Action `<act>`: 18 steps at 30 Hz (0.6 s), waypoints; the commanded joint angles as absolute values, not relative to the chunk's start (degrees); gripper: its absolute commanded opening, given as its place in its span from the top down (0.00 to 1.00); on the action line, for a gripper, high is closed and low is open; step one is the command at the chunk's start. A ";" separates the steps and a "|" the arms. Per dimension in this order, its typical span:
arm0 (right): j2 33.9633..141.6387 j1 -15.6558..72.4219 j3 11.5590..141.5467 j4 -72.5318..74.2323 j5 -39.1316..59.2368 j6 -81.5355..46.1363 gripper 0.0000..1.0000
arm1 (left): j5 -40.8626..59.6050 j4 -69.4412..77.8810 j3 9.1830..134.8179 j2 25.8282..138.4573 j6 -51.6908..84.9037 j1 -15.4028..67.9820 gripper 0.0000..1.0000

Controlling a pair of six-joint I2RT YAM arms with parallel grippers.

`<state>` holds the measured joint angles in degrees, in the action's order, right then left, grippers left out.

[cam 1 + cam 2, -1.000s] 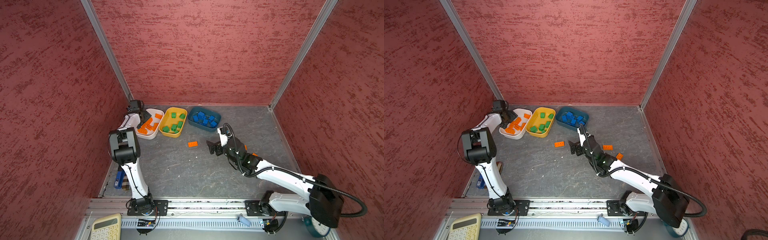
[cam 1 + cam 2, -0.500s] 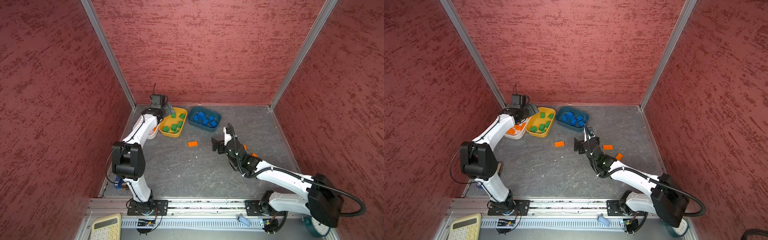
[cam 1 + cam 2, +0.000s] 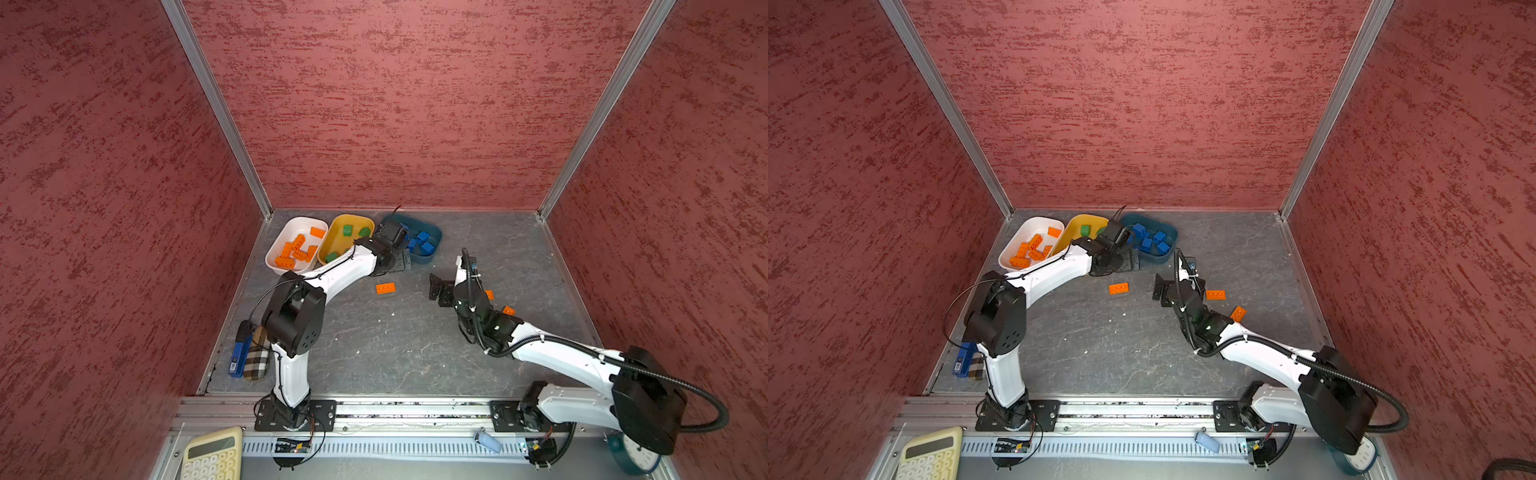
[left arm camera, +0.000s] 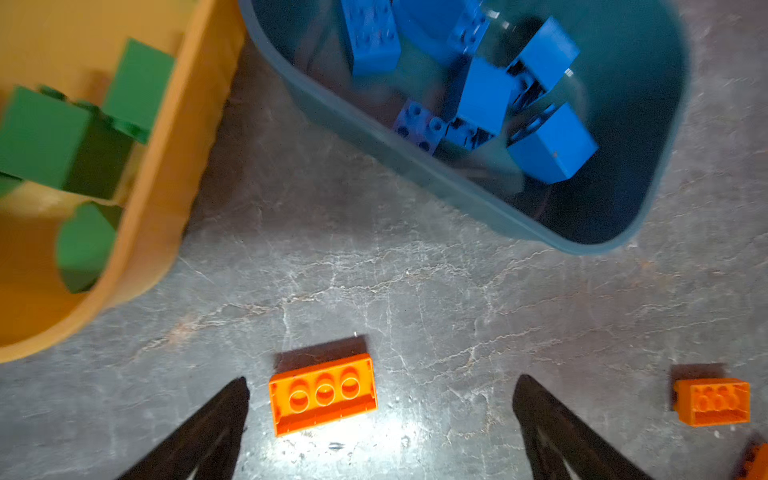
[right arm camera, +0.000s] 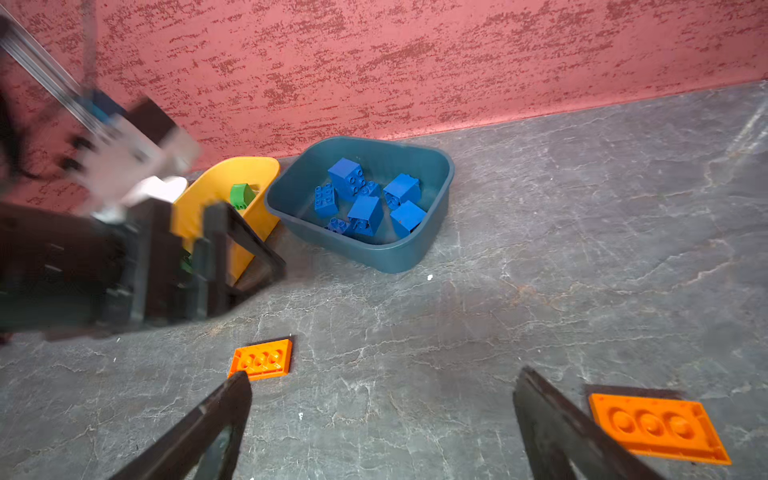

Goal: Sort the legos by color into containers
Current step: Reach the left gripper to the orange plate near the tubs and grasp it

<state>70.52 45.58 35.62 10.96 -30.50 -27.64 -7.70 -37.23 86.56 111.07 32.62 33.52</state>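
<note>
Calculator [image 3: 212,455], plaid pouch [image 3: 257,361], teal clock [image 3: 638,459]

Three red walls [image 3: 395,104], rough and streaked with darker red, close in the cell — slanting aluminium posts [image 3: 216,108] mark the two back corners. The counter [image 3: 395,353] is grey and stone-patterned, with pale veins and a few white specks. A metal rail [image 3: 415,409] runs along its near edge — a cream calculator [image 3: 212,455] lies just past it.

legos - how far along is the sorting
Done: orange legos lie in the white tub, green ones in the yellow tub, blue ones in the teal tub. In hand: nothing; the left end effector and right end effector are both open, the left near a loose orange brick. Left: three orange bricks on the floor, bound for the white tub.
</note>
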 commanded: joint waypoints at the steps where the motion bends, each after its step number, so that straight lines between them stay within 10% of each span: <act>1: 70.66 45.26 34.54 11.83 -32.21 -29.36 0.01 | -5.77 -37.26 87.79 114.13 35.46 34.18 0.00; 18: 71.31 44.91 35.19 9.98 -32.82 -28.78 0.01 | -11.49 -40.92 84.33 118.08 37.41 35.50 0.06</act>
<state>70.63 45.19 35.03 10.39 -31.33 -28.10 -11.46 -41.17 86.35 119.66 36.01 35.22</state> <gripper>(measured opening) 0.989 0.942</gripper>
